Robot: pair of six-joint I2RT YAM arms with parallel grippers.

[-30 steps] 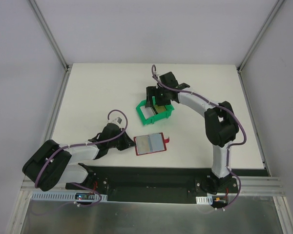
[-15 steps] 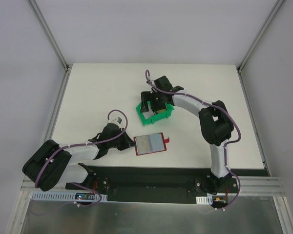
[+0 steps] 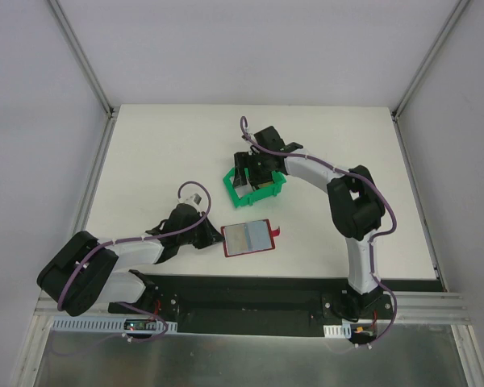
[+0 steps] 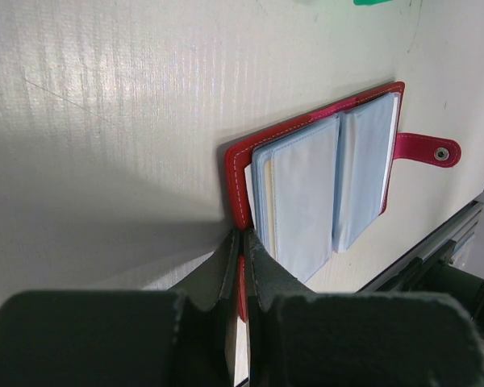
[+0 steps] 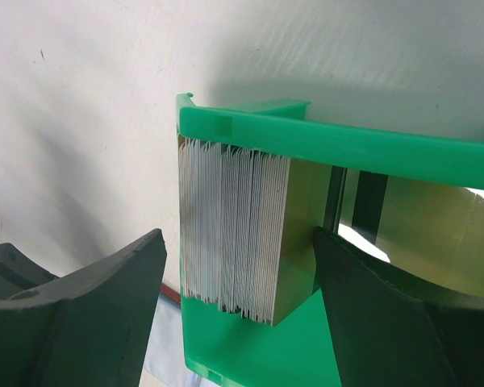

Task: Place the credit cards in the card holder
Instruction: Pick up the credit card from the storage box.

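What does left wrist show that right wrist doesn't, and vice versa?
Left wrist only: the open card holder's snap tab, the left gripper pinching its cover edge. Right wrist only: the credit cards standing on edge, the right gripper open astride them. Both: the white table, the card holder, only partly for right wrist, and the green bin, a mere sliver for left wrist.
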